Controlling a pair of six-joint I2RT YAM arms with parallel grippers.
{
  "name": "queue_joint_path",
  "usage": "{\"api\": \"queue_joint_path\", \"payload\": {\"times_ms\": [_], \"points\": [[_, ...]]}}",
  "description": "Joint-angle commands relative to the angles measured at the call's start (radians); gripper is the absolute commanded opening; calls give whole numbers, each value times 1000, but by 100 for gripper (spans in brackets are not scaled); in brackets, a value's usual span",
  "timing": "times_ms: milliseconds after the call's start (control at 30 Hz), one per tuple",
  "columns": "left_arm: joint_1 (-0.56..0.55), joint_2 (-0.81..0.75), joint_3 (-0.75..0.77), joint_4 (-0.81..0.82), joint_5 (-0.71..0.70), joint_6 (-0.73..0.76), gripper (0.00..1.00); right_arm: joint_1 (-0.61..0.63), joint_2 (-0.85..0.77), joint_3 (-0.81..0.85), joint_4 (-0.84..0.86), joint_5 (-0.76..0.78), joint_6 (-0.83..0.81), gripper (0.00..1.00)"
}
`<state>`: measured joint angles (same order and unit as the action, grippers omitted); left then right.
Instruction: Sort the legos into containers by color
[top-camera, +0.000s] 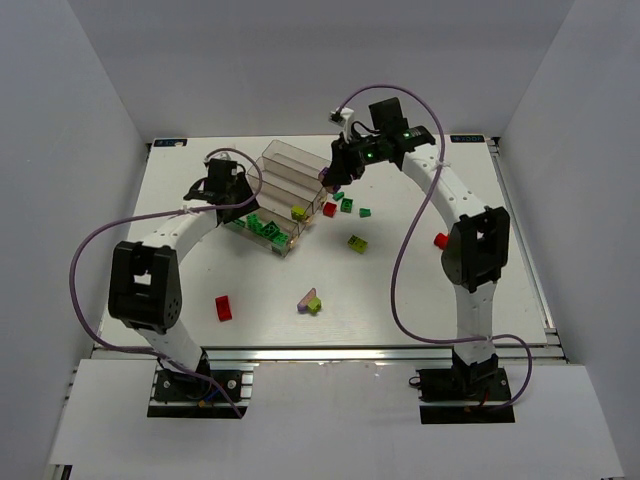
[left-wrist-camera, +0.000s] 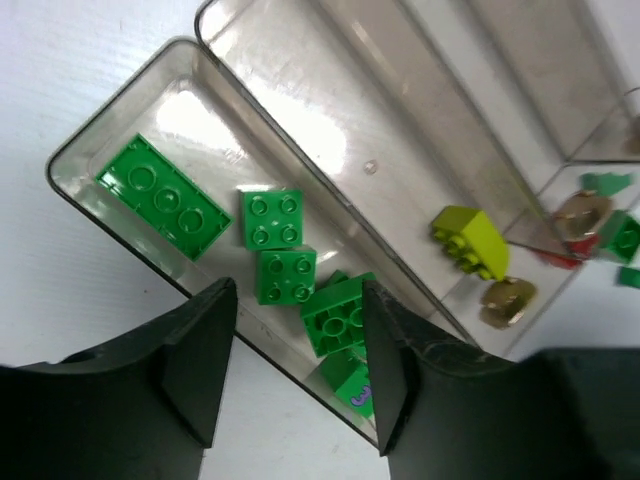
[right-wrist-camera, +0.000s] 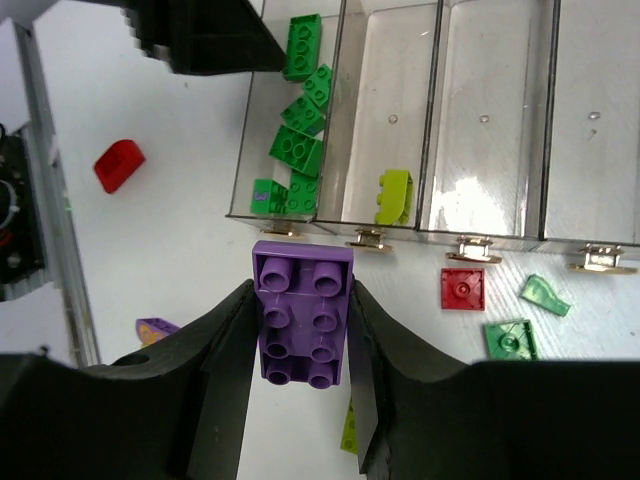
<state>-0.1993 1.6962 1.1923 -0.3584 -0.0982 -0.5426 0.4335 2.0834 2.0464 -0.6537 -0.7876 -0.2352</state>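
The four joined clear containers (top-camera: 285, 170) stand at the table's middle back. My right gripper (right-wrist-camera: 300, 350) is shut on a purple lego (right-wrist-camera: 302, 312) and holds it above the table just in front of the containers' near ends; it also shows in the top view (top-camera: 335, 178). The first bin (right-wrist-camera: 262, 120) holds several green legos (right-wrist-camera: 296, 150), the second a lime lego (right-wrist-camera: 395, 195). My left gripper (left-wrist-camera: 295, 370) is open and empty over the edge of the green bin (left-wrist-camera: 95, 150), above a green lego (left-wrist-camera: 335, 312). The other two bins look empty.
Loose on the table: a red lego (top-camera: 223, 307), a purple and lime pair (top-camera: 310, 301), a lime lego (top-camera: 357, 243), a red flat piece (right-wrist-camera: 463, 288), green pieces (right-wrist-camera: 510, 338), and a red lego (top-camera: 440, 240) beside the right arm.
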Motion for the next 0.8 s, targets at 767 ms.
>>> {"api": "queue_joint_path", "payload": {"times_ms": [767], "points": [[1,-1044,-619,18,-107,-275,81,154,89,-89,557,430,-21,0]]}}
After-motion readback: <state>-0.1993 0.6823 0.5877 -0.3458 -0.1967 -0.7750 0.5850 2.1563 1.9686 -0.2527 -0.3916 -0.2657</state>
